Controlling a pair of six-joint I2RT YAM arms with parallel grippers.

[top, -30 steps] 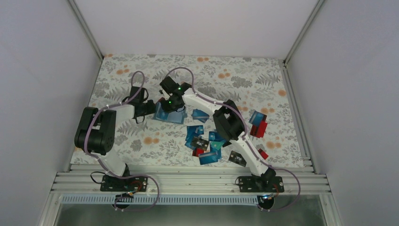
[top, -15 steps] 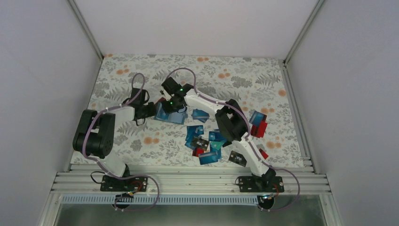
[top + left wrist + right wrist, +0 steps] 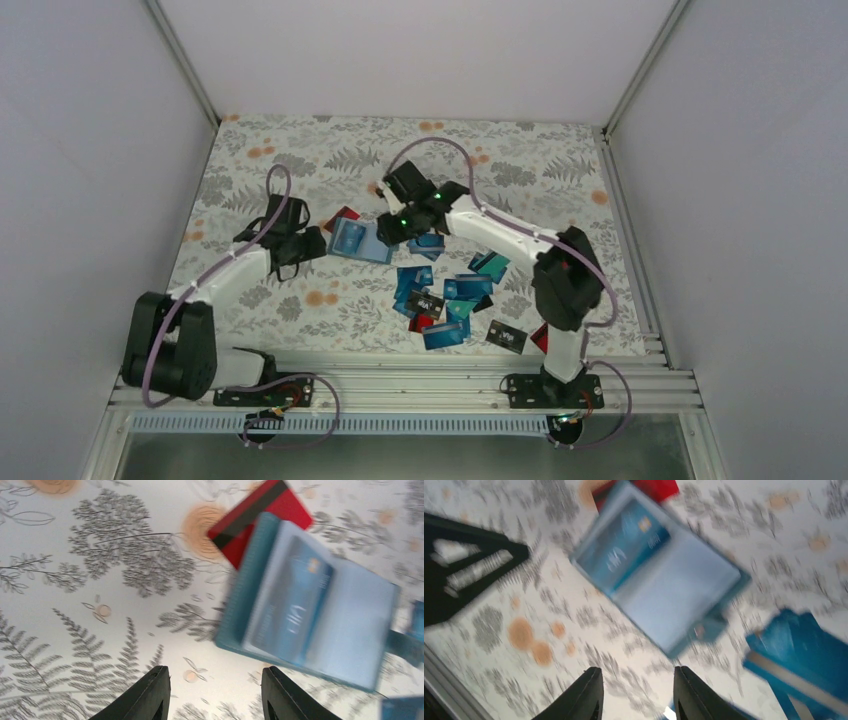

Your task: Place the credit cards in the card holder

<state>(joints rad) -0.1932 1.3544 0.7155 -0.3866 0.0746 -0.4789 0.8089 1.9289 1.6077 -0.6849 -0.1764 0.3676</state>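
Observation:
The card holder [image 3: 360, 241] lies open on the floral table, a blue credit card [image 3: 292, 605] sitting in its left pocket. It also shows in the left wrist view [image 3: 350, 625] and the right wrist view [image 3: 684, 590]. A red card [image 3: 342, 215] lies partly under its far corner. My left gripper [image 3: 312, 243] is open and empty just left of the holder. My right gripper [image 3: 395, 228] is open and empty just right of it. Neither touches it. Several loose credit cards [image 3: 440, 300], blue, teal, black and red, lie in a pile to the near right.
A blue card [image 3: 428, 242] lies by the right gripper and shows in the right wrist view [image 3: 809, 665]. Teal cards [image 3: 488, 265] and a black card [image 3: 505, 337] lie further right. The right arm's elbow [image 3: 565, 280] hangs over the table's right side.
Both grippers were together over the holder. The right gripper has drawn back to the right and the left one slightly to the left. The holder now lies uncovered and open.

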